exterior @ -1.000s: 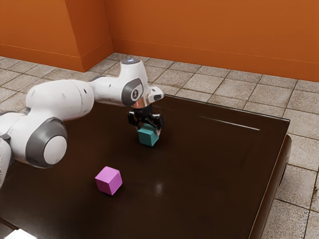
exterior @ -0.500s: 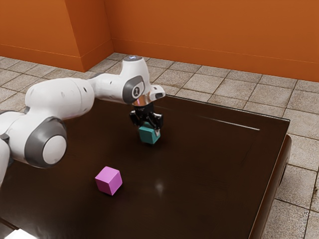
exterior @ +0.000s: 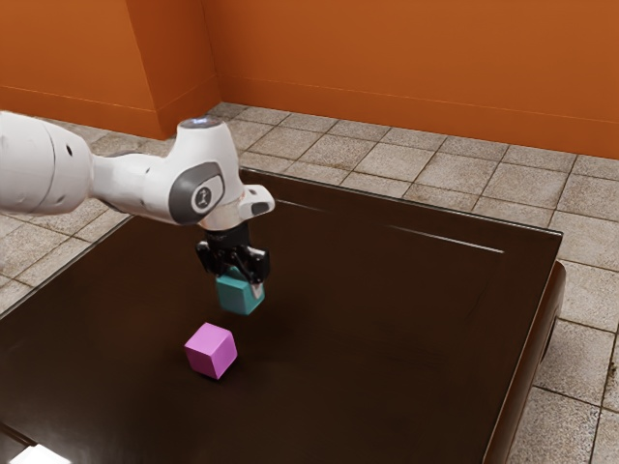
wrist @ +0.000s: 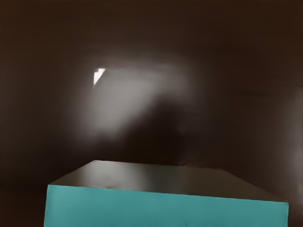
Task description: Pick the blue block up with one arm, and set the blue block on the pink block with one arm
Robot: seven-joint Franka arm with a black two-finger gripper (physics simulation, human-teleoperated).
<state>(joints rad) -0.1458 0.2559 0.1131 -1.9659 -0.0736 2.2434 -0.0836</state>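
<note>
The blue block (exterior: pixel 240 295), teal in colour, hangs above the dark table with my black gripper (exterior: pixel 235 278) shut on its upper part. In the wrist view the same block (wrist: pixel 165 208) sits large and close under my hand, over the dark tabletop. The pink block (exterior: pixel 211 350) rests on the table a little below and toward the exterior view's left of the held block, apart from it. My white arm reaches in from the exterior view's left.
The dark glossy table (exterior: pixel 406 319) stretches wide toward the exterior view's right, with its edge (exterior: pixel 527 387) dropping to a tiled floor. Orange walls stand behind. A small white thing (exterior: pixel 34 454) shows at the lower left corner.
My arm has swung toward the exterior view's left and nearer the front, carrying the blue block from the table's middle to a spot just above and right of the pink block.
</note>
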